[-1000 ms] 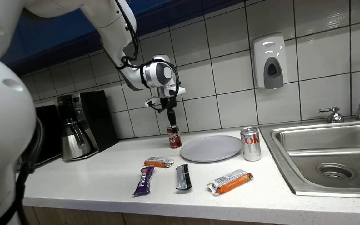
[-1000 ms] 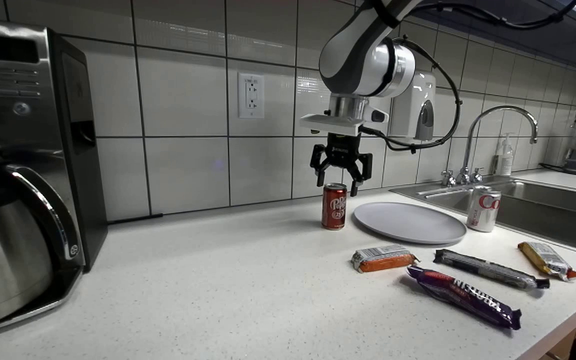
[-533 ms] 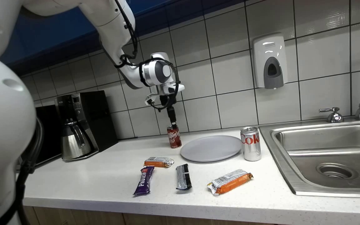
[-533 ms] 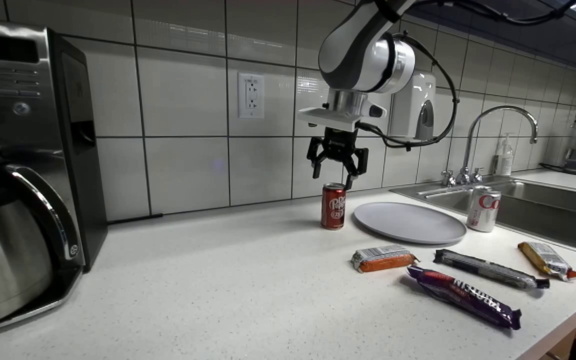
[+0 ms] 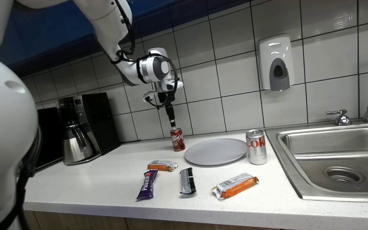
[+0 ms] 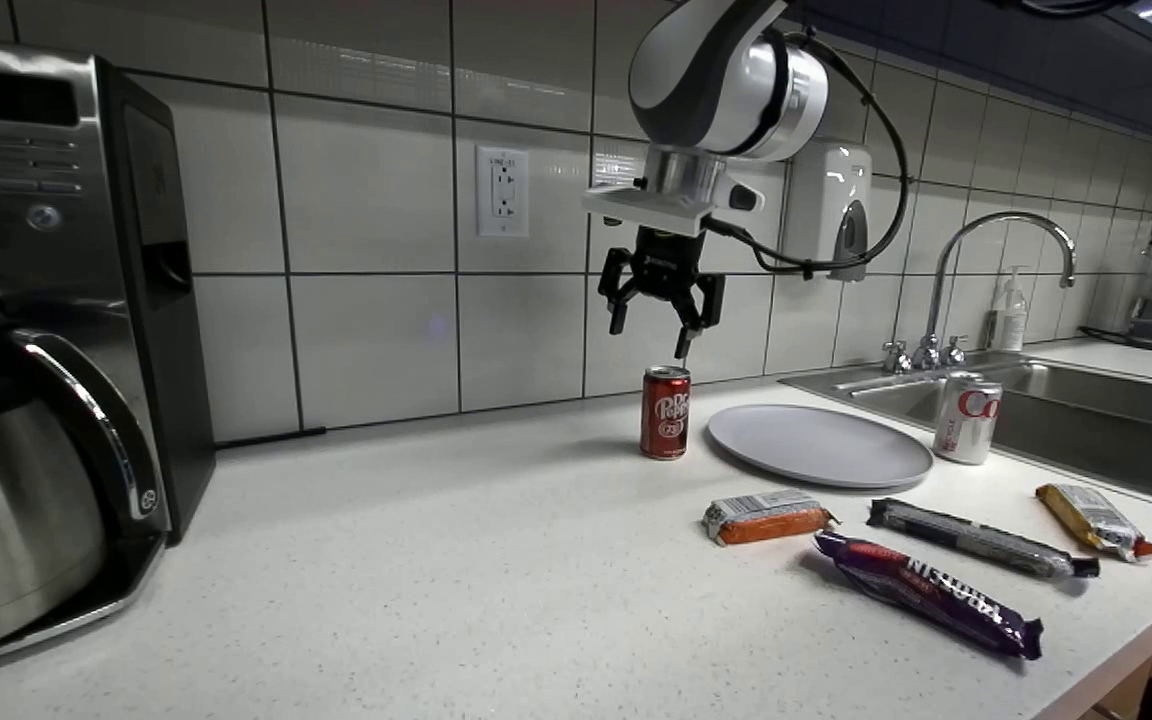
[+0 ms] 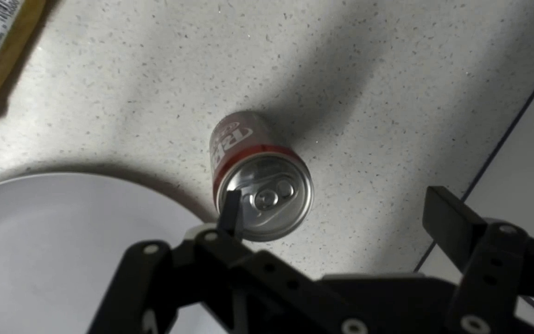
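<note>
- Hand [image 6: 650,338] stands open, fingers spread wide and holding nothing, just above the red Dr Pepper can [image 6: 664,415].
- That can stands upright on the counter [image 6: 436,570]; in an exterior view a small gap shows between its top [image 6: 667,371] and the nearer fingertip.
- In the wrist view one finger [image 7: 231,213] hides part of the can's top; the other finger is well apart from it.
- Grey plate [image 6: 821,447] lies just beside the red can.
- Silver Coke can [image 5: 256,147] stands upright between plate and sink [image 5: 286,159].
- Near the plate lie a purple bar [image 5: 147,184], a black bar [image 5: 187,181] and two orange bars [image 5: 235,186].
</note>
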Motion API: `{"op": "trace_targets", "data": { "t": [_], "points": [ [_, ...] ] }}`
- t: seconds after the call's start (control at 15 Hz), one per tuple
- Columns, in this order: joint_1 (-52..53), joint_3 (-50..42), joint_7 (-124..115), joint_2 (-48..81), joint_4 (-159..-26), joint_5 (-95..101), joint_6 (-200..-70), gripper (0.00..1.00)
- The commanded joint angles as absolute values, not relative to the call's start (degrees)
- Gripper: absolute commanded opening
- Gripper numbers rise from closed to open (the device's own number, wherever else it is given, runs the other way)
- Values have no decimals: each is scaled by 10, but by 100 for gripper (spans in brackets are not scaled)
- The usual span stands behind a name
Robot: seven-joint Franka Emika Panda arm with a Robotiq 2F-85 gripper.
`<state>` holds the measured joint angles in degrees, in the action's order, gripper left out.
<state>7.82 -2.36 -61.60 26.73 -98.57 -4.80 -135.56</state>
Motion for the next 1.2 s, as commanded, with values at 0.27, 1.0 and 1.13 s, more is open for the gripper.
{"op": "trace_targets", "data": {
  "t": [0.27, 1.0, 1.13],
  "points": [
    [84, -19, -624, 190, -1051, -46, -1319, 100],
    [109, -14, -775, 109, -1161, -1, -1304, 100],
    [113, -9, -801, 99, -1181, 0, -1306, 100]
  ]
}}
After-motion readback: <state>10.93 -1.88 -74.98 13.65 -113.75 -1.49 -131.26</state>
